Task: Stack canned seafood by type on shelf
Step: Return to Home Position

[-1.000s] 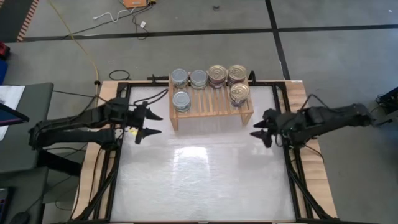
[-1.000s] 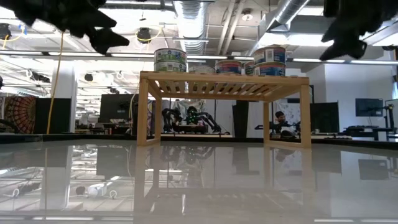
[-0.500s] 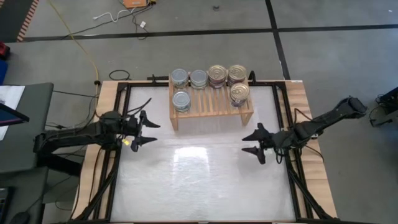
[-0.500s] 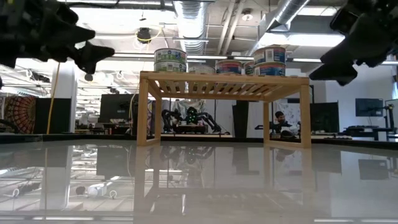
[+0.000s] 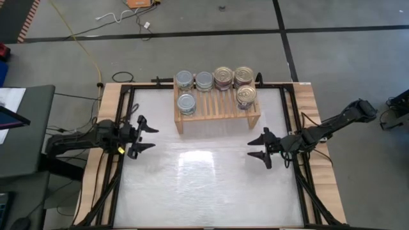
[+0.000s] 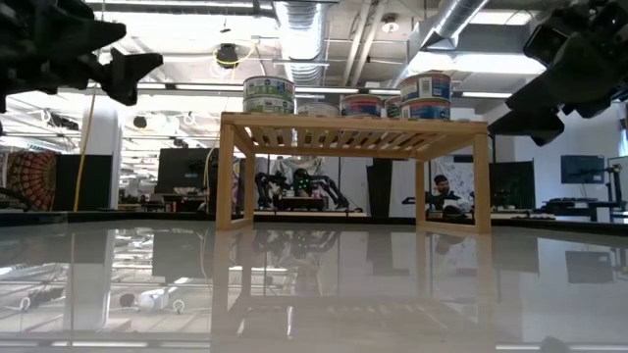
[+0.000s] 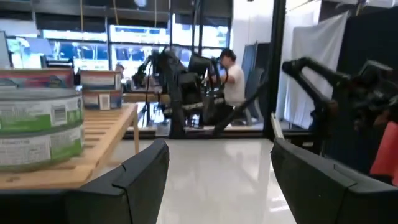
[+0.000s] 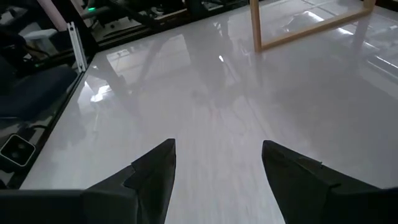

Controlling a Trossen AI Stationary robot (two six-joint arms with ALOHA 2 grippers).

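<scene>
The light-wood shelf (image 5: 217, 102) stands at the table's far middle on its side legs. On its slatted top sits the canned seafood: silver-topped tins (image 5: 186, 103) to the left, gold-lidded tins (image 5: 246, 94) to the right. The low view shows some in stacks of two (image 6: 269, 94). My left gripper (image 5: 152, 137) hovers open off the shelf's near left corner, above the table. My right gripper (image 5: 250, 147) hovers open near the shelf's right leg. Each wrist view shows nothing between the open fingers (image 7: 217, 155) (image 8: 217, 149).
The white tabletop (image 5: 211, 185) stretches bare in front of the shelf, inside a black frame (image 5: 118, 185). The shelf's leg (image 8: 305, 25) shows ahead of my right gripper. Beyond the table a person (image 7: 233, 74) sits in the room behind.
Both grippers have come down from level with the shelf top. The left one has drawn back toward the table's left edge and tipped up toward level. The right one has shifted toward the near edge and rolled. Both stay open, and the tins have not moved.
</scene>
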